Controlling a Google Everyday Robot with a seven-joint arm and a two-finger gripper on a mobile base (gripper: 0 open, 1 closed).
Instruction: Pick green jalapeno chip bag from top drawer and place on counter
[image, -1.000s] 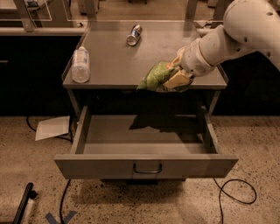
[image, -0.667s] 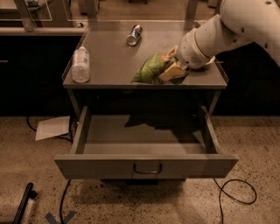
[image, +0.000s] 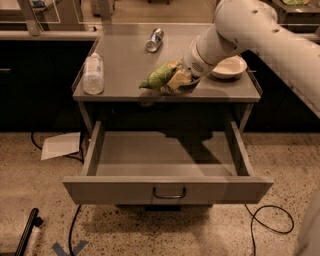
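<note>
The green jalapeno chip bag (image: 160, 76) is held in my gripper (image: 176, 82), just above the front middle of the counter (image: 125, 65). The gripper is shut on the bag's right end and reaches in from the upper right on the white arm (image: 240, 25). The bag's shadow falls on the counter below it. The top drawer (image: 167, 187) stands pulled fully open beneath the counter, its inside bare, its small dark bar handle (image: 169, 193) at the front centre.
A clear plastic bottle (image: 93, 74) lies on the counter's left side. A metal can (image: 154, 40) lies at the back centre. A white bowl (image: 229, 66) sits at the right. A sheet of paper (image: 61, 146) and cables (image: 270, 220) lie on the floor.
My gripper has carried the bag to the left, from over the counter's right front edge to above the front middle of the counter.
</note>
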